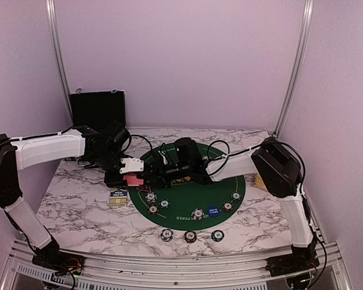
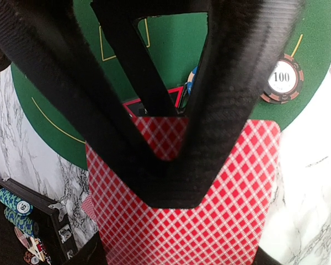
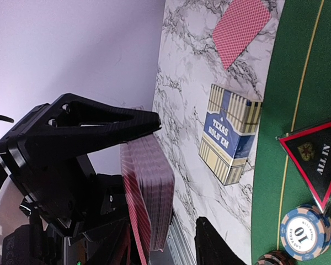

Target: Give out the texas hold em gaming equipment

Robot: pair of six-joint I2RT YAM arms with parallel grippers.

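One deck is clamped in shut left jaws; right jaws: part open. Risk: a careless pull takes several at once, spilling them onto worktop.

We see a table topped in white marble with grey veins, and we place everything else by it. Behind the table rises a plain back wall of pale lilac. Side walls of the same colour close the table in on its left and its right. A silvery metal post stands at the table's far left corner and another post at its far right. A metal rail runs along the table's near edge. Soft, even light falls across the table.
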